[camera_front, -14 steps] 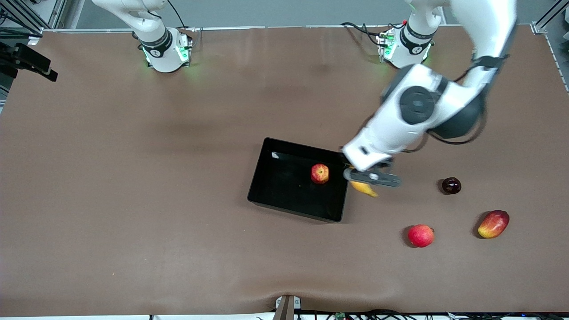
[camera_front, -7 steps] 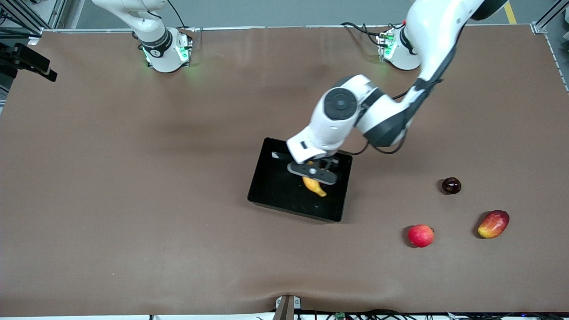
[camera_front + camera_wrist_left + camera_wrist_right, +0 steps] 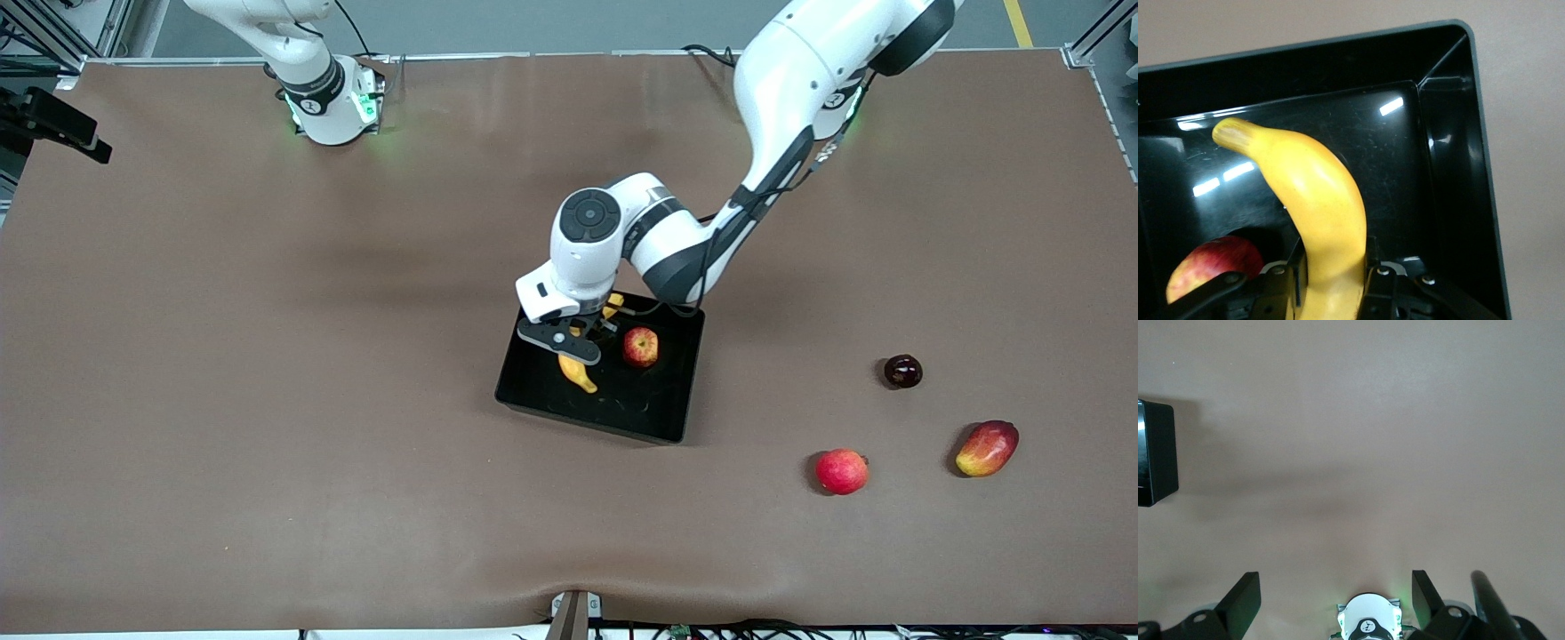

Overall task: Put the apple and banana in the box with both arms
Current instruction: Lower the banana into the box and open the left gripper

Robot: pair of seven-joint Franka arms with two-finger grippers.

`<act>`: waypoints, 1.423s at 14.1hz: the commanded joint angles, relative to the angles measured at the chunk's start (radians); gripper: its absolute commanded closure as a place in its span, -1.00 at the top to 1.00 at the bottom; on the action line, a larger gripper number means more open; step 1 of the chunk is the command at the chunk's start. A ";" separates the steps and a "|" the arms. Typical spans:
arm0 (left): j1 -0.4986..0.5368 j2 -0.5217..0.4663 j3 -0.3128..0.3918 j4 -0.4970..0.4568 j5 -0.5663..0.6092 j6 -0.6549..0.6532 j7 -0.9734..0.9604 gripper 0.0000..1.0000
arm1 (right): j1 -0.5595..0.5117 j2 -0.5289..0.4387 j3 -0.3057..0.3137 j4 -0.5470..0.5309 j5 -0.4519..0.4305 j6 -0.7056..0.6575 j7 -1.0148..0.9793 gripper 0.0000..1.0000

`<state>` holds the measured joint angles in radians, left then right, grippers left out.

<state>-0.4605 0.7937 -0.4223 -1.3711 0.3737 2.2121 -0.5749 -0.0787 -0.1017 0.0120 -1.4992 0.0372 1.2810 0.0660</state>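
L arm is reaching from its base down over the box (image 3: 653, 425), w/ the left gripper (image 3: 580, 342) hanging over the box's interior, toward the right arm's end of it. Its fingers are pinching the banana (image 3: 578, 373) near the middle — one end is sticking out below the gripper, the other is poking out above it by the wrist. In the left wrist view the banana (image 3: 1318, 200) is running out from between the black fingers (image 3: 1378, 290) over the glossy box floor (image 3: 1405, 173), tip bending away from the box corner in view.

The apple (image 3: 640, 347) is sitting inside the box, just beside the gripper, toward the left arm's end; it's also showing in the left wrist view (image 3: 1211, 267) next to the banana.

R arm is waiting up near its base. The right gripper (image 3: 1336, 600) is hanging over bare table w/ fingers spread wide, holding nothing; a box corner (image 3: 1157, 453) is showing at the edge of its view.

On the table, well apart from the box toward the left arm's end: a dark round fruit (image 3: 902, 371), a pinkish-red round fruit (image 3: 841, 471) and a mango (image 3: 987, 448).
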 commanded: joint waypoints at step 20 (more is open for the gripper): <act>0.043 -0.048 0.099 0.081 0.019 0.049 -0.103 1.00 | -0.021 -0.004 0.005 -0.001 0.021 -0.006 -0.008 1.00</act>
<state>-0.4649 0.8288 -0.3157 -1.2652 0.3795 2.3249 -0.6620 -0.0799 -0.1016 0.0102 -1.5004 0.0377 1.2801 0.0660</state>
